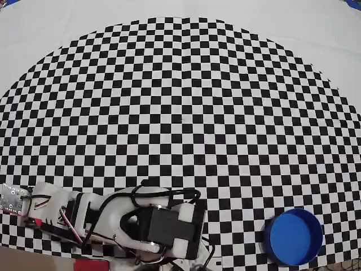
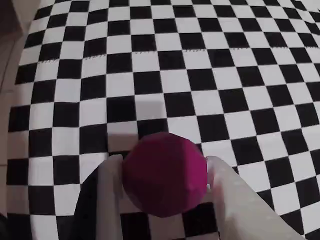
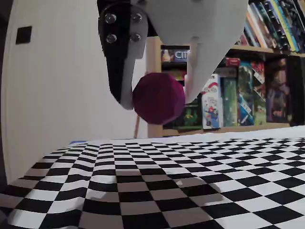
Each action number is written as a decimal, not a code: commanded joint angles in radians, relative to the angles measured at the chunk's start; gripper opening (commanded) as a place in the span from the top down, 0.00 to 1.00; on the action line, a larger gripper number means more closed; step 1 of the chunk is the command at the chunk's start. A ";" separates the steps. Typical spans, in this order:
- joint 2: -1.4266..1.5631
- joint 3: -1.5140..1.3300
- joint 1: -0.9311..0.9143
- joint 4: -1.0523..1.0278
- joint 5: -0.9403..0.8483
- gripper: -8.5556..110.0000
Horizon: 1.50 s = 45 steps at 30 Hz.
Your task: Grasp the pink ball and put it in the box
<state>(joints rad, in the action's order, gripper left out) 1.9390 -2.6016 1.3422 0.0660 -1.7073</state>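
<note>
Checkered cloth covers your worktop (image 1: pixel 180 113), and a bookshelf (image 3: pixel 267 71) stands behind it in the lower gripper view. Your end effector (image 3: pixel 155 102) is clenched on the pink ball (image 3: pixel 158 98), holding it lifted clear of the cloth; in the wrist view the pink ball (image 2: pixel 165 172) sits between the two pale fingers (image 2: pixel 227 185). Your arm (image 1: pixel 113 217) lies folded at the bottom left of the overhead view, well apart from the box (image 1: pixel 294 237) at the bottom right.

End effector (image 3: pixel 157 102) aloft — fingers (image 3: pixel 123 71) clamped, load between.
</note>
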 commanded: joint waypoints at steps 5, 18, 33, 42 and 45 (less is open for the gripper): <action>0.087 0.008 -0.017 -0.006 -0.011 0.93; 0.129 0.008 -0.087 -0.006 -0.028 0.93; 0.172 0.008 -0.175 -0.044 -0.064 0.93; 0.201 0.008 -0.219 -0.067 -0.066 0.93; 0.215 0.008 -0.236 -0.077 -0.067 0.93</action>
<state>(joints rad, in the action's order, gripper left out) 2.0831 -2.6032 1.1137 -0.0015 -1.7671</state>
